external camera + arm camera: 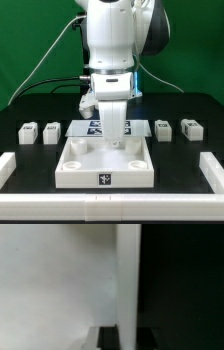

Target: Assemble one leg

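Several legs stand on the dark table in the exterior view: two at its left (28, 130) (50, 130) and two at its right (162, 128) (190, 128). Each is a small white block with a tag. The large white tray (72, 172) with round corner sockets lies in the middle. My gripper (115, 133) points straight down at the tray's back edge, away from all the legs. In the wrist view the gripper (127, 337) has one dark fingertip (108, 339) on each side of the tray's thin white rim (128, 269) and looks shut on it. The tray's flat face (50, 280) fills one side.
The marker board (92, 126) lies just behind the tray, partly hidden by the arm. White barrier bars stand at the exterior view's left (6, 165), right (214, 168) and front (110, 208). Black cables hang behind the arm against a green backdrop.
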You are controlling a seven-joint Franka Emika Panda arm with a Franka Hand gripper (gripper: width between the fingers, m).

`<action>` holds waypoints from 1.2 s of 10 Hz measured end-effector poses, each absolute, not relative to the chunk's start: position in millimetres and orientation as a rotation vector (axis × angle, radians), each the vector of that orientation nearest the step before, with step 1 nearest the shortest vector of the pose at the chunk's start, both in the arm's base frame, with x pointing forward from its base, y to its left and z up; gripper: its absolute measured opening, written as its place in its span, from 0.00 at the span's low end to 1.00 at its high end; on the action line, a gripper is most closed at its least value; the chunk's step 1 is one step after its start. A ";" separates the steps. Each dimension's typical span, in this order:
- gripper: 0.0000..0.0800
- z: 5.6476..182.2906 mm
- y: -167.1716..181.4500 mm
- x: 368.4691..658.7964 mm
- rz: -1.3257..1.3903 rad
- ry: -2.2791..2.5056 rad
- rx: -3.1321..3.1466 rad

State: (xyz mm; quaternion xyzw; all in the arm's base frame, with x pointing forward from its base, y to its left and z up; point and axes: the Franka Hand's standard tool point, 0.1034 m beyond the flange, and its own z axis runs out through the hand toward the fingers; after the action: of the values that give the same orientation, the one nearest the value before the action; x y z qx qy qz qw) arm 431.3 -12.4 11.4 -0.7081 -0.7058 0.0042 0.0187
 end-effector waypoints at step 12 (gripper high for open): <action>0.07 12.5 83.7 496.4 -0.105 -2.185 -2.202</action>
State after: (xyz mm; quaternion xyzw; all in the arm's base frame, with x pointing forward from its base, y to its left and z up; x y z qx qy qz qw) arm 496.4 83.7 12.5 -0.7094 -0.7038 -0.0340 0.0188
